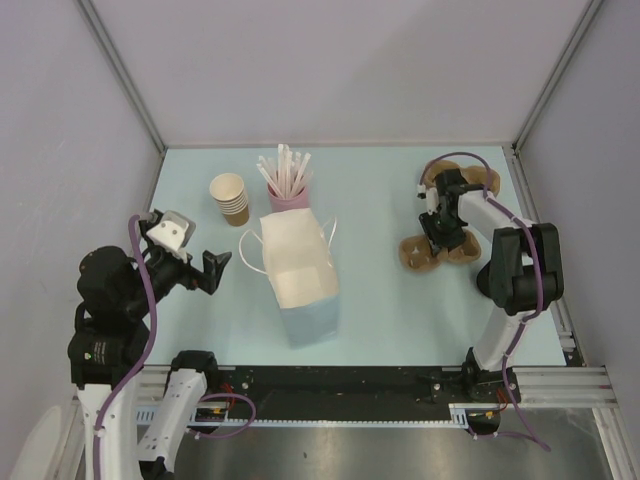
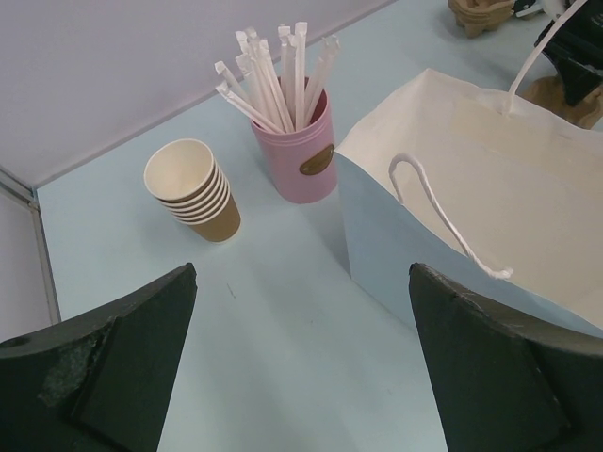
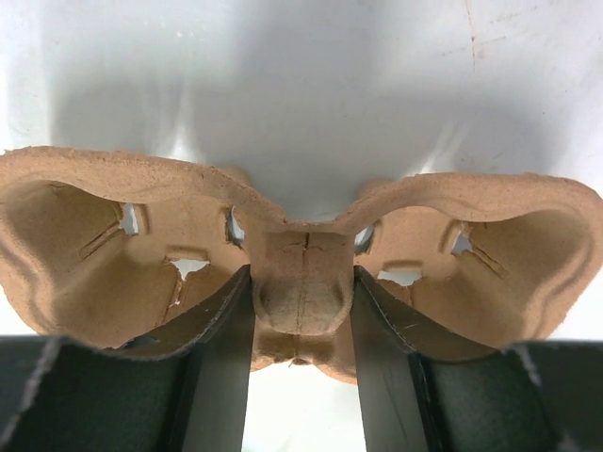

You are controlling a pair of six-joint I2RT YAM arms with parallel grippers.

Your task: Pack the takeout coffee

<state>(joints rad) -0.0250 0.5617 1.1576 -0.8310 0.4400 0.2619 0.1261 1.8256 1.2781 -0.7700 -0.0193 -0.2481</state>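
Quick status from my remote station, going left to right with 12 o'clock as the far wall. My left gripper (image 1: 216,272) hovers over the table (image 1: 400,310) around 9 o'clock of the paper bag (image 1: 300,268), its fingers (image 2: 113,367) spread wide with nothing between them, pointed toward the bag. At roughly 11 o'clock of the bag stands the stack of lidless tan cups (image 1: 231,199), and right beside that, at the bag's 12 o'clock, is the pink cup (image 1: 286,198) stuffed with white straws (image 1: 285,168). The bag itself is upright mid-table, mouth open, handles flopped to either side. Over at its 3 o'clock, my right gripper (image 1: 440,238) is down on a pulp cup carrier (image 1: 413,253). In the wrist view its fingers (image 3: 221,367) sit tight against both sides of the carrier's centre post, so it reads as clamped on it, though that view is cramped. A second carrier (image 1: 487,180) lies at about 1 o'clock of the first, partly under the arm. As for the takeout coffee, I honestly can't tell where it is from these views.
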